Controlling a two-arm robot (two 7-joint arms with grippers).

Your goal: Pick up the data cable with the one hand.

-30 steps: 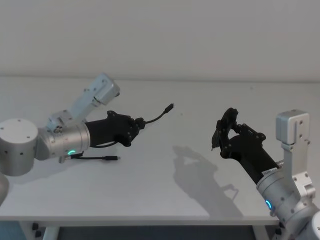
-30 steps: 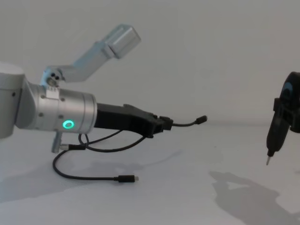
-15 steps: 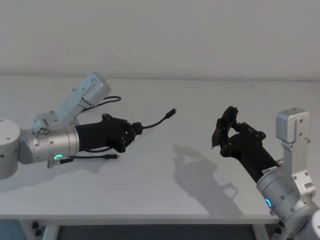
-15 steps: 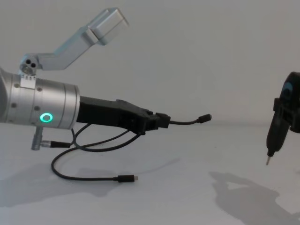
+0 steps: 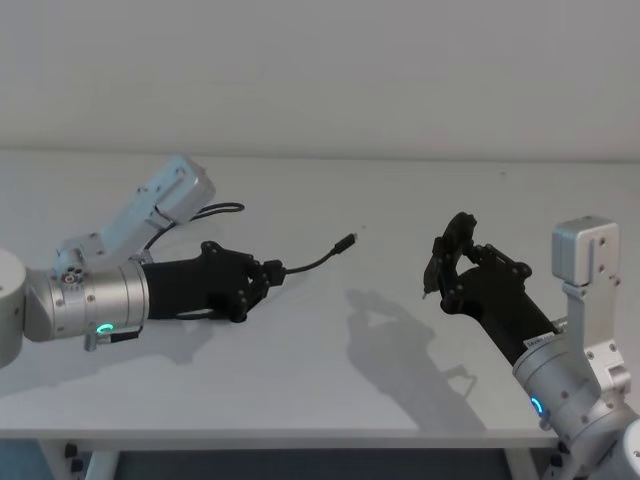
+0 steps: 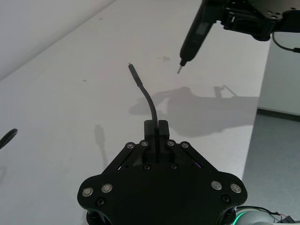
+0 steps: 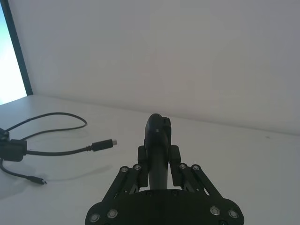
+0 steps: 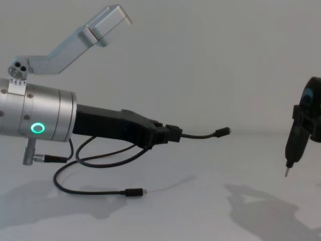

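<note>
Chest view: the left end effector (image 8: 173, 134) is raised above the tabletop (image 8: 200, 211), its fingers closed on the data cable (image 8: 200, 136). One plug-ended stretch juts forward from the fingertips, clear of the surface. The rest hangs back beneath the arm in loops, the other plug low near the tabletop. Left wrist view confirms the cord is pinched between the two fingers. The right end effector (image 5: 455, 265) is held aloft, well apart to the right, clamped on a black pointed tool (image 8: 293, 145).
</note>
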